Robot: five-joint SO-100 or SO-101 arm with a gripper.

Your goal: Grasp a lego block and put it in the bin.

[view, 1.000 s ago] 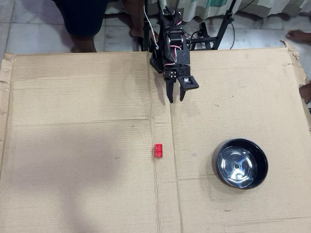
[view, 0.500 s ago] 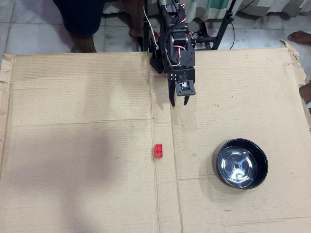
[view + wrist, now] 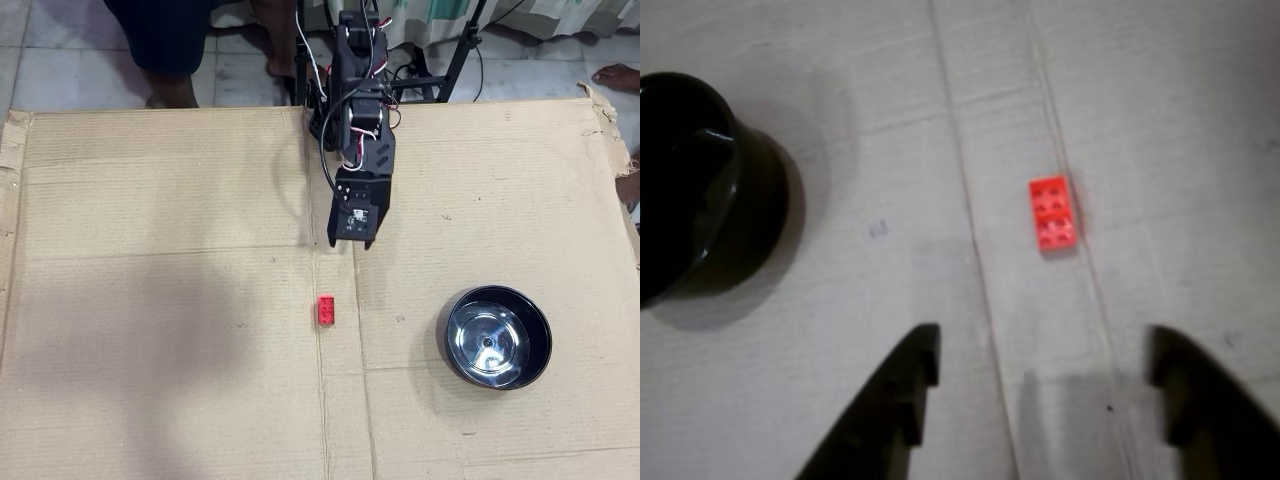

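Corrugated cardboard (image 3: 160,300), studded red brick (image 3: 326,310)

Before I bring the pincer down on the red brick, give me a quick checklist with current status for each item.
1. Pincer open: ok, both fingers spread wide in the wrist view.
2. Small red studded plastic brick between the finger lines: ok, it sits ahead of the gap, slightly toward the right finger.
3. Brick free of neighbours: ok, it lies alone on the brown corrugated cardboard sheet.
4. Pincer over the brick: not ok, in the overhead view the pincer is short of the brick.
5. Round shiny steel bowl ready: ok, upright and empty.
6. Height above the cardboard: still well above it.
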